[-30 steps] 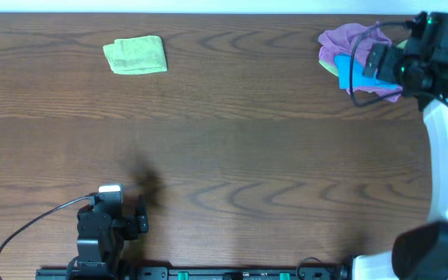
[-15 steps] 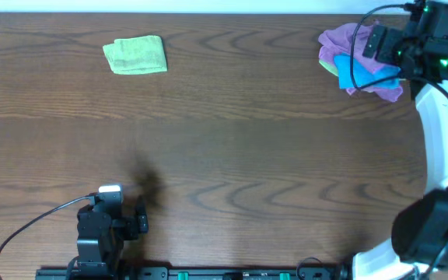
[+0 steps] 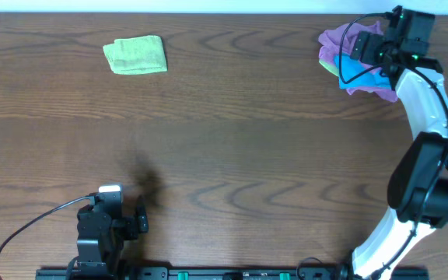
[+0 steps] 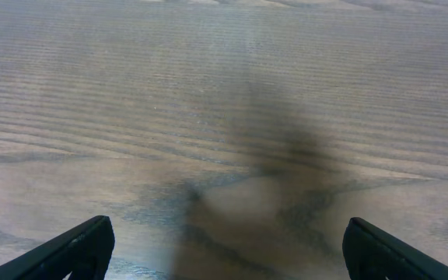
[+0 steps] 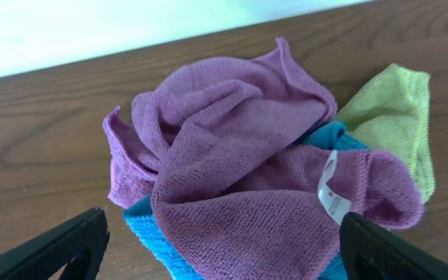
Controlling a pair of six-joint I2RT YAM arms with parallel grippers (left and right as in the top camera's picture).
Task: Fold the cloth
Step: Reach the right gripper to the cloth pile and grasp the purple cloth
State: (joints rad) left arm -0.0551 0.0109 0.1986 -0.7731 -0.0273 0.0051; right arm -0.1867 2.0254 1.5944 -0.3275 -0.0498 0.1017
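Note:
A pile of crumpled cloths lies at the table's far right corner: a purple cloth (image 3: 341,40) on top, a blue cloth (image 3: 356,71) under it and a yellow-green cloth (image 5: 391,117) at the side. In the right wrist view the purple cloth (image 5: 232,155) fills the middle, with a white tag. My right gripper (image 5: 224,249) is open, fingers spread well above the pile, in the overhead view (image 3: 376,53) over its right side. A folded green cloth (image 3: 135,55) lies at the far left. My left gripper (image 4: 224,249) is open over bare table, parked at the near edge (image 3: 109,222).
The brown wooden table (image 3: 232,148) runs to a white wall at the far edge, right behind the pile. A cable trails from the left arm's gripper end at the near left. The right arm stretches along the table's right side.
The right arm has swung left and further back, bringing its gripper over the cloth pile. The left arm and the green cloth have not moved.

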